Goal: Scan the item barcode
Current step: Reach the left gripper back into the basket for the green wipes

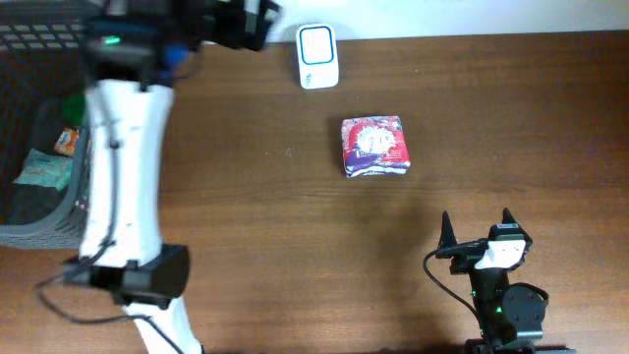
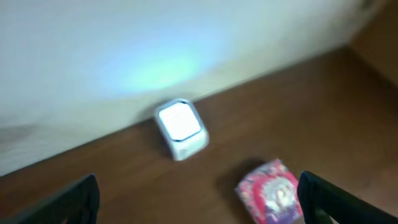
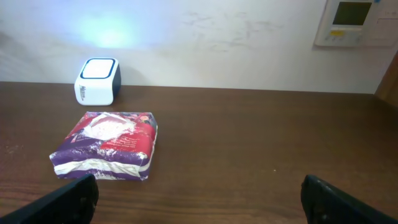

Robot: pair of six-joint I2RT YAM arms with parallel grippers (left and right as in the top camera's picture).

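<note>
A dark brown wood-grain counter [image 1: 256, 197] runs up to a plain white wall [image 3: 205, 43], where a pale bluish glow lies on the paint above the scanner. The white, blue-trimmed scanner [image 1: 317, 56] stands at the counter's far edge against the wall. The red, white and purple packet [image 1: 374, 147] lies flat near the middle of the counter, apart from the scanner and held by neither arm. A dark mesh basket [image 1: 29, 211] sits at the left edge with a few small wrapped things inside. A white wall panel [image 3: 351, 22] with a small screen hangs at the upper right. The left gripper [image 2: 198, 186], raised near the scanner in a blurred view, is spread wide and empty. The right gripper [image 1: 476, 221], at the near edge, also stands fully apart and grasps nothing.
</note>
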